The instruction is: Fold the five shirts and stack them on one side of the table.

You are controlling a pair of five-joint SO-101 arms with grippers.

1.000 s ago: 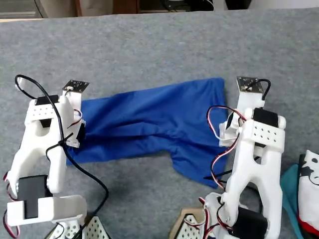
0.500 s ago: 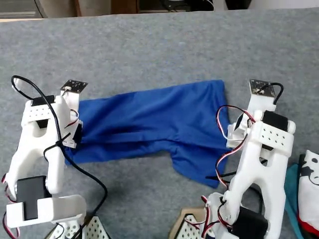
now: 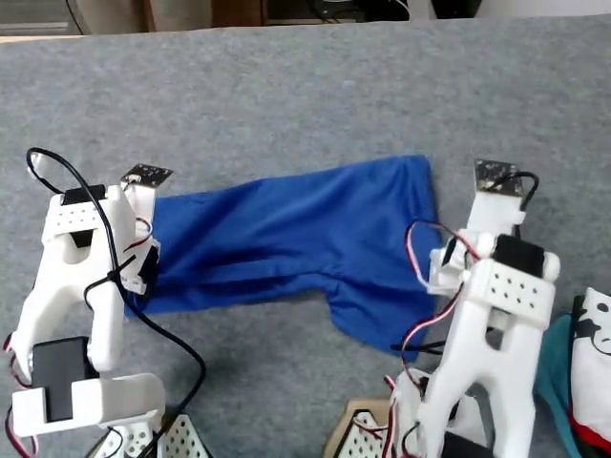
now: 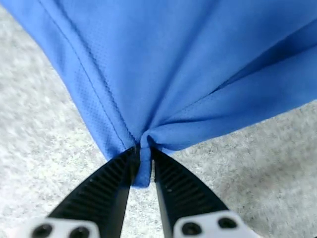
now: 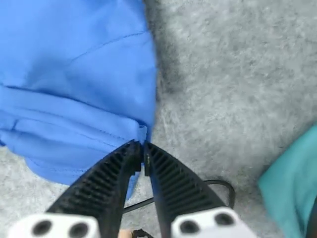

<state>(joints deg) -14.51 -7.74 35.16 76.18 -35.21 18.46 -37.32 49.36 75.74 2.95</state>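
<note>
- Blue knit fabric: one blue shirt (image 3: 296,234), which we list as lying spread and creased across the middle of the table (image 3: 286,86). Its long side runs between the two arms, and a flap droops toward the near edge on the right arm's side.
- Left gripper (image 4: 142,151): we see its black ribbed jaws closed tight on a bunched corner of the blue shirt (image 4: 163,64) at the hemmed edge. The cloth fans out from the pinch in folds. In the high view this is the shirt's end beside the left arm (image 3: 81,277).
- Right gripper (image 5: 141,145): jaws drawn together but empty above the edge at the opposite end of the blue shirt (image 5: 74,74), low over the table. In the high view the right arm (image 3: 492,315) stands just beside that end.
- Table covering: grey felt-like cloth under everything.
- Teal garment (image 3: 557,372): we note it at the table's near right edge, apart from the blue shirt; it also shows in the right wrist view (image 5: 292,178).
- White printed garment (image 3: 594,343): lying on the teal garment at the same edge.
- Black cable (image 5: 218,186): lies looped on the felt near the right gripper.
</note>
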